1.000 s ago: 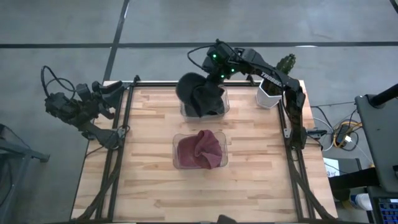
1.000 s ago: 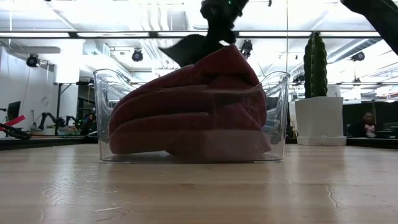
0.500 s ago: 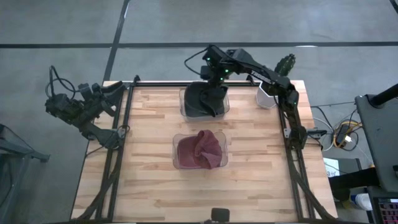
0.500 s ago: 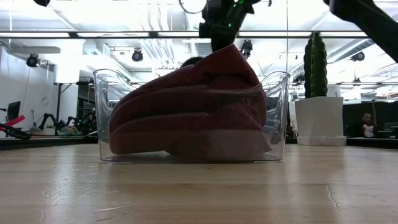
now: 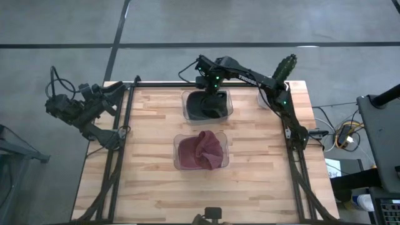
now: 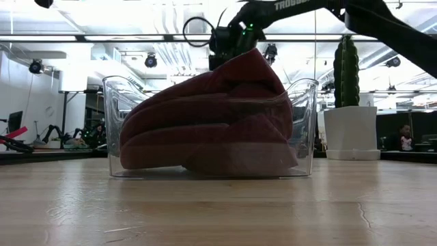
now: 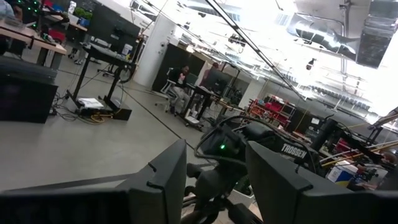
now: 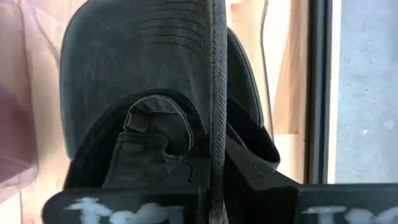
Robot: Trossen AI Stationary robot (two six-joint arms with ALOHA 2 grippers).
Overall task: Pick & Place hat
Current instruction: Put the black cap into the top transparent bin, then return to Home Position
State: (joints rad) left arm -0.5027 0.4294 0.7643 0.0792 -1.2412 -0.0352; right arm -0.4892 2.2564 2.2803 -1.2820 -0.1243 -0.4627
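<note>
Tabletop of pale wood planks (image 5: 150, 169) lies open around two clear plastic bins. My right gripper (image 5: 211, 94) pinches the dark grey cap (image 5: 208, 106) inside the far bin (image 5: 226, 112) by the table's back edge; only my wrist view shows the clamped brim (image 8: 217, 93). A maroon hat (image 5: 201, 150) fills the near bin (image 5: 177, 161), blocking the low view. My left gripper (image 7: 214, 186) waits open off the left edge.

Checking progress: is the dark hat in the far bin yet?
In: the dark hat sits inside the far clear bin, right gripper gripping it.

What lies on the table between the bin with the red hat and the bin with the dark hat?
Nothing: in the high view, only bare wood separates the red hat's bin from the dark hat's bin.
</note>
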